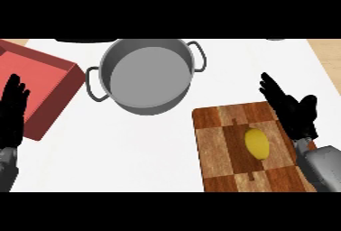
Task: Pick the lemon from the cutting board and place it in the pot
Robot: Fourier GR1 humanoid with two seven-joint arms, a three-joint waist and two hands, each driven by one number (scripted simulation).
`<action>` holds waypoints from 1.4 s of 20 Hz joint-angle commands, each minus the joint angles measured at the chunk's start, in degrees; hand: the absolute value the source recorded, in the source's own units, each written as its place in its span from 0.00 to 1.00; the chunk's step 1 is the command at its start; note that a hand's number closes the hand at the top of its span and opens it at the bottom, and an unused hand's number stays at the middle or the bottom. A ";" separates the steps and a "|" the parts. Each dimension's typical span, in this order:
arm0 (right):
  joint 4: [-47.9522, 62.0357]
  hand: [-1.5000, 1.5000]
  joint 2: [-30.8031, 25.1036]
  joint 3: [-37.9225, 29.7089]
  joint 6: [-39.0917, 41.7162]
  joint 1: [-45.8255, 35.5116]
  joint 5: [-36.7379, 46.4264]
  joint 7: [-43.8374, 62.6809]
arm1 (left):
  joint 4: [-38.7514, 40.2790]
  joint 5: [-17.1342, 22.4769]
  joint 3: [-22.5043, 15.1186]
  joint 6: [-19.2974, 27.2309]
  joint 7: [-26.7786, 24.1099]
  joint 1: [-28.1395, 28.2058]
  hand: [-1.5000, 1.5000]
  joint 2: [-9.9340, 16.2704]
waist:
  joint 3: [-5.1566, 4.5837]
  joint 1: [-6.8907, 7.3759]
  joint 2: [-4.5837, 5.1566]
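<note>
Lemon (257, 143) lying on the cutting board (220, 149), right of board centre, long axis roughly top-to-bottom in view. Nothing touching it.

Cutting board: checkered wood, lower right of the white worktop (133, 153), bottom edge runs out of view.

Right robot hand (294, 113) is over the board's right edge, just beside the lemon but apart from it. Fingers straight, spread, pointing up-left; released, holding nothing. Grey forearm comes in from lower right corner, covers the board's bottom-right part.

Left robot hand (13, 108) at far left edge, fingers up, straight; released, resting, nothing in it. It overlaps the near side of the red box (47, 81).

Pot (146, 74): grey metal, two side handles, upper centre of worktop, well apart from board & lemon, up-left of them. Inside looks bare grey, no contents seen. One handle faces lower-left toward the red box, other upper-right.

Red box: upper left, open-topped w/ darker inner wall on its right side, partly cut by view's left edge. Near pot's left handle, can't tell if touching.

Dark obj (83, 40) at top edge behind pot, mostly cut off, can't tell what it is. Tan strip (329, 58) along far right beyond worktop edge.
</note>
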 commanded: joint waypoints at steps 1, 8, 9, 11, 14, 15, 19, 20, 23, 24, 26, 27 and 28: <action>-4.89 1.00 1.13 1.12 -1.29 2.19 3.06 2.21 | 0.73 0.89 0.03 -6.27 -1.06 1.65 0.50 -0.66 | 0.41 -0.22 0.85; -5.69 1.00 -8.74 -1.82 -14.80 2.68 18.88 -3.63 | -0.12 1.22 -14.31 -13.93 2.20 4.46 0.50 -7.85 | 0.01 -6.13 -0.22; -7.86 0.00 -4.93 -1.94 -19.48 3.65 20.09 -7.56 | 0.11 1.02 -14.67 -15.12 1.76 5.07 0.50 -7.14 | 0.29 -5.27 -0.15; -12.85 0.00 2.12 -2.30 -25.27 7.03 19.25 -15.13 | -0.90 1.48 -14.88 -15.21 2.45 4.44 0.50 -7.74 | 0.60 -5.47 -0.15; -20.74 0.00 5.44 -1.69 -27.90 14.08 19.12 -23.62 | -0.50 1.18 -15.95 -16.20 2.67 4.09 0.50 -8.51 | 0.52 -4.48 0.27; -23.35 0.00 6.36 -0.81 -28.95 17.07 19.34 -23.24 | 0.78 0.87 -16.65 -18.66 -0.11 5.98 0.50 -8.25 | 0.42 -3.41 0.46; -38.04 0.00 -2.82 1.92 -26.31 20.96 24.62 -4.61 | 1.92 -1.25 -17.95 -18.22 1.15 3.13 0.50 -11.05 | 0.29 -1.80 0.66; -38.36 0.00 -3.71 3.01 -26.58 21.18 26.59 0.53 | 1.02 -2.61 -18.74 -15.89 1.54 3.50 0.50 -12.21 | 0.27 -1.57 0.66; -44.27 0.00 -10.05 1.60 -22.95 21.96 26.29 14.54 | 0.04 -1.50 -17.68 -17.45 0.88 5.37 0.50 -10.45 | 0.13 -1.48 0.50; -42.75 0.00 -10.59 1.20 -20.92 19.98 25.30 17.66 | 0.99 -0.55 -16.70 -18.58 1.96 2.48 0.50 -10.69 | 0.20 -1.04 0.81; -45.66 0.00 -10.75 -0.28 -19.04 17.91 22.49 24.75 | 1.67 -1.89 -17.17 -17.68 1.51 3.33 0.50 -11.54 | 0.27 -0.60 0.88; -47.63 0.00 -10.05 -0.69 -19.20 17.42 22.44 27.35 | -0.12 -2.42 -17.60 -17.40 2.66 2.69 0.50 -12.17 | 0.34 -0.44 0.84; -45.56 0.00 -10.54 -1.45 -17.04 12.49 20.86 31.24 | -0.39 -2.54 -17.58 -18.10 1.74 3.74 0.50 -11.59 | 0.32 0.25 0.94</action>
